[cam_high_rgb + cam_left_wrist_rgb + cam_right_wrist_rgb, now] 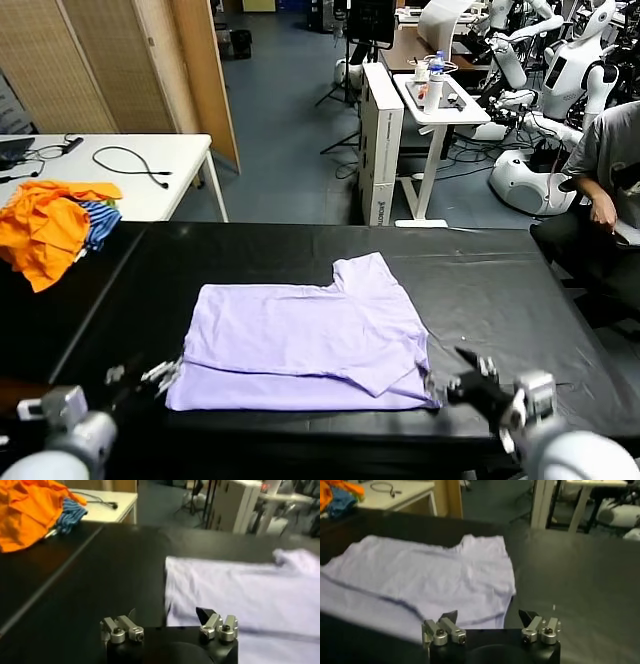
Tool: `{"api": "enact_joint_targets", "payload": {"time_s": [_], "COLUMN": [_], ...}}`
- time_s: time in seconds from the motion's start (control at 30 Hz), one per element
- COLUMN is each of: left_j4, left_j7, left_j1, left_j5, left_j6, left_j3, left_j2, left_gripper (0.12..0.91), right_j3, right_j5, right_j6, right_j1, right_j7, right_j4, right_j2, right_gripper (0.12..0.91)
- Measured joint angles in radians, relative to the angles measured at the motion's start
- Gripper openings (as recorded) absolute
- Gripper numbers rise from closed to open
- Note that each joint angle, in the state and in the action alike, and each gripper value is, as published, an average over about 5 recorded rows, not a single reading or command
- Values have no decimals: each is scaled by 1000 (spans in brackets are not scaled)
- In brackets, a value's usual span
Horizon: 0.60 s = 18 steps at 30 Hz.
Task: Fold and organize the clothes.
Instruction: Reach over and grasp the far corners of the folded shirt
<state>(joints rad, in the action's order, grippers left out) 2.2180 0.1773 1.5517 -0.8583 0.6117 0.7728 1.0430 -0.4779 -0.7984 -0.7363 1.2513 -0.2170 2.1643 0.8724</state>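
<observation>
Black cloth-covered table (500, 290) filled the middle of the head view. Pale lavender cotton T-shirt (300, 340) lay flat at lower centre, partly folded, long axis left-right, one sleeve pointing toward frame top. Bright orange garments (45, 225) sat at upper left. Left gripper (150, 375), lower left, jaws wide apart, held nothing, at the shirt's left edge. Right gripper (455, 385), lower right, jaws wide apart, held nothing, beside the shirt's corner.

Grey rounded forearms, black claw (462, 380) mounts (silver screw-headed finger blocks)
</observation>
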Motion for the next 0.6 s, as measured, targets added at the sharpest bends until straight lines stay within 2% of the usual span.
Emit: {"api": "enact_joint_targets", "payload": {"time_s": [0.2, 0.43, 0.6], "left_j4": [-163, -385, -509], "left_j7": [-1, -23, -36], "left_j1": [-230, -454, -557], "left_j5": [-61, -30, -7], "left_j6": [6, 8, 6], "left_j3": [-121, -266, -333], "left_j2": [-71, -72, -66], "left_gripper": [907, 907, 907], "right_j3": [158, 281, 338], "right_j5": [0, 10, 18], "right_j6": [0, 0, 0], "right_j1": [-238, -413, -496], "right_j7": [-3, 5, 16], "right_j4": [-186, -369, -472], "right_j2": [28, 76, 109], "right_gripper": [907, 907, 907]}}
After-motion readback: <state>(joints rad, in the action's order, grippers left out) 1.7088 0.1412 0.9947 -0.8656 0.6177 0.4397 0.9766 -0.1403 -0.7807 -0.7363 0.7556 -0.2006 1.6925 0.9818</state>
